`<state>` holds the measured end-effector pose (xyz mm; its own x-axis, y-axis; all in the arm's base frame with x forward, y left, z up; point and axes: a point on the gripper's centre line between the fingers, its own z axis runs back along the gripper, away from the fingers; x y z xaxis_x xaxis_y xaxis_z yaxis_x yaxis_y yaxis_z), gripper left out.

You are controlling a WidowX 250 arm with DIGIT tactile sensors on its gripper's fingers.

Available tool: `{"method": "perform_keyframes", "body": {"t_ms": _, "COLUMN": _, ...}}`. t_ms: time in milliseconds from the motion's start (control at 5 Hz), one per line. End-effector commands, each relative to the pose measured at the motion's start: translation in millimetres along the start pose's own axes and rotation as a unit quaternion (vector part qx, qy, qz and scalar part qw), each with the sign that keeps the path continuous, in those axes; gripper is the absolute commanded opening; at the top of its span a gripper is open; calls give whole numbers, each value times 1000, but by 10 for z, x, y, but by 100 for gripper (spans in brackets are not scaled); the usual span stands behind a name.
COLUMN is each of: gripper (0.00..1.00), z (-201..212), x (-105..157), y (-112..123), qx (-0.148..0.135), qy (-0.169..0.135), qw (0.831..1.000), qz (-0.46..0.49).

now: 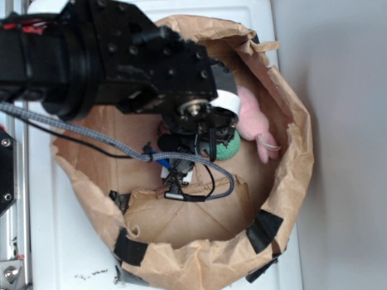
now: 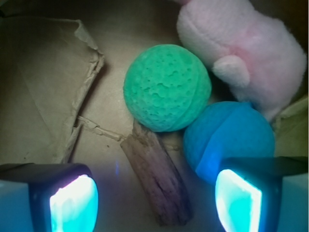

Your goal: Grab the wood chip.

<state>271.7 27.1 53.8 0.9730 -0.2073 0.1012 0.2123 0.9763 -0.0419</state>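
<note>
low centre of the wrist frame, wood chip [image 2: 157, 179] is lying flat on the bag floor, touching the green ball [image 2: 167, 87], blue ball [image 2: 227, 137] just right. gripper [image 2: 157, 200] is sitting wide open, fingers straddling the chip, nothing held. grab not done yet; descending and closing looks like what's remaining.

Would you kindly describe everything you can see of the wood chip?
The wood chip is a small, flat, elongated piece of brown, rough-grained wood with streaky grain and uneven ends. It lies flat on the brown paper floor, angled from upper left to lower right. Its upper end runs under the green ball; the blue ball sits close by on its right. It lies between the open gripper fingers, ungrasped.
</note>
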Motion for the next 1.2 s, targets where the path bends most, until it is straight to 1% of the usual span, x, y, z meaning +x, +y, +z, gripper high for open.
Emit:
{"method": "perform_keyframes", "body": {"t_ms": 0, "gripper": 100, "z": 131, "x": 85, "y": -15, "qx": 10, "qy": -24, "qw": 1000, "qz": -5}}
{"method": "perform_keyframes", "body": {"t_ms": 200, "gripper": 100, "z": -178, "x": 49, "y": -49, "qx": 24, "qy": -8, "qw": 1000, "qz": -11}}
{"method": "perform_keyframes", "body": {"t_ms": 400, "gripper": 100, "z": -209, "x": 34, "y": -49, "qx": 26, "qy": -14, "qw": 1000, "qz": -7}}
{"method": "perform_keyframes", "body": {"t_ms": 600, "gripper": 0, "z": -199, "x": 46, "y": -36, "qx": 33, "qy": -17, "qw": 999, "qz": 3}}
{"method": "perform_keyframes", "body": {"t_ms": 1000, "gripper": 0, "z": -162, "x": 103, "y": 49, "qx": 34, "qy": -25, "qw": 999, "qz": 14}}
